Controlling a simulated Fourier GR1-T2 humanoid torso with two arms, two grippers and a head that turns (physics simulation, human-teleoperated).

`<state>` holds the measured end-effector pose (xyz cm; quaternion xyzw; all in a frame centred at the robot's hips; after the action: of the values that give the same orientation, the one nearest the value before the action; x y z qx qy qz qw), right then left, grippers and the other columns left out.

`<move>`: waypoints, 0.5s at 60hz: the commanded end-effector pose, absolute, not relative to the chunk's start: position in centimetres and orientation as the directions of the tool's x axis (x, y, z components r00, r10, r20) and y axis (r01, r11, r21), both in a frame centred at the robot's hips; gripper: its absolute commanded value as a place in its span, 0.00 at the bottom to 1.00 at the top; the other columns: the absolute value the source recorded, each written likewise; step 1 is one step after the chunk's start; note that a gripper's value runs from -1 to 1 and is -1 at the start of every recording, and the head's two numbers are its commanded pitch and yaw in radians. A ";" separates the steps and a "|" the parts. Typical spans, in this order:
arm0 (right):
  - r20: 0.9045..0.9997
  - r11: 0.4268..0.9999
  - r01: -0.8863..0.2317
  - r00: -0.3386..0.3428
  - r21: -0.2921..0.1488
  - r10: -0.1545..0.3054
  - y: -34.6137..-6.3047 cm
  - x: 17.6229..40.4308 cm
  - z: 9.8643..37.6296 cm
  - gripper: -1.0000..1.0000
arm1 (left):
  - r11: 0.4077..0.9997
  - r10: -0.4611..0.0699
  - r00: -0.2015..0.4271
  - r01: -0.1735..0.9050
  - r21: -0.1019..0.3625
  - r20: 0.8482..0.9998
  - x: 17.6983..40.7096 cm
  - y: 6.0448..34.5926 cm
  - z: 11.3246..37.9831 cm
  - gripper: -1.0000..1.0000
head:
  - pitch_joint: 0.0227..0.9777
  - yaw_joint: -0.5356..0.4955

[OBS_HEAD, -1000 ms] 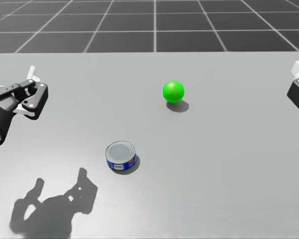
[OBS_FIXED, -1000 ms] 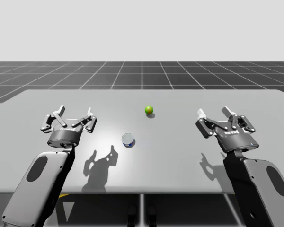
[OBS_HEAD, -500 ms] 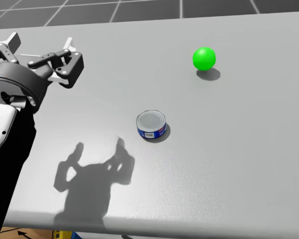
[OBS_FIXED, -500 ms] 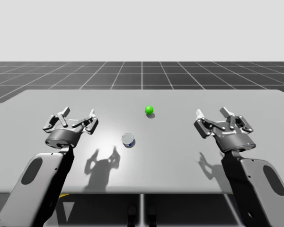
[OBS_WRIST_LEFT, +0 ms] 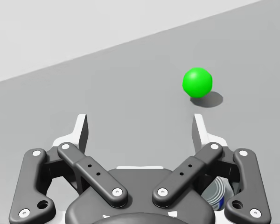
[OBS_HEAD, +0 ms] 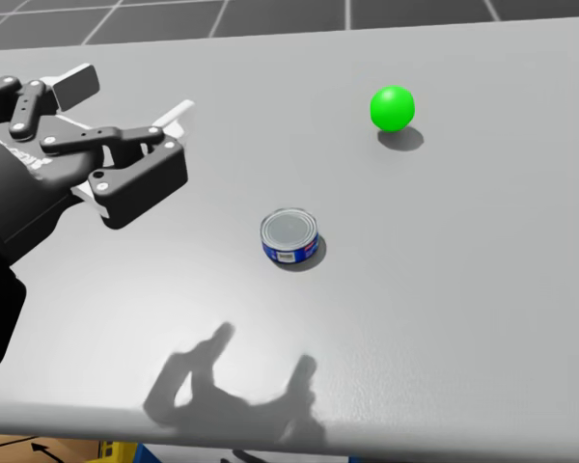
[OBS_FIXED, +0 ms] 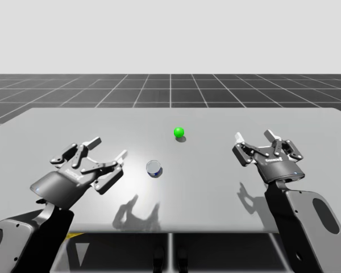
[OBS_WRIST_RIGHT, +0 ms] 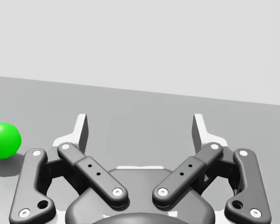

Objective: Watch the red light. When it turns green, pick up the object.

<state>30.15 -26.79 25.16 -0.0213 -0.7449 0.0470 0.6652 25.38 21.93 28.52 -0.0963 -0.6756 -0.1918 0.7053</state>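
Blue can with a silver top stands upright near the middle of the table. Behind it, well apart, sits the light, a green ball. Left jaws stand wide apart, near the can, on its left side. Right jaws are also apart, far at the right.

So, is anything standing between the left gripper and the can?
Nothing visible. Bare table lies between the open left gripper and the blue can. The green ball sits farther back, off that line.
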 end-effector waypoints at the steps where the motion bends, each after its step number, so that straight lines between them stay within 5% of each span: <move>1: 0.988 0.994 -0.028 -0.117 -0.104 0.100 -26.9 30.2 25.1 0.00 | 0.838 -0.134 0.044 0.538 0.089 0.990 23.4 20.9 27.3 0.00 | 0.85 0.64; 30: 0.985 0.994 -0.022 -0.133 -0.111 0.107 -26.9 30.1 25.2 0.00 | 0.795 -0.248 0.195 0.601 0.085 0.949 24.4 19.5 21.0 0.00 | 0.85 0.65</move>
<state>30.12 -26.92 25.20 -0.0276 -0.7497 0.0489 0.6593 24.00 20.21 23.02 -0.1538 -0.5944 -0.2710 0.7414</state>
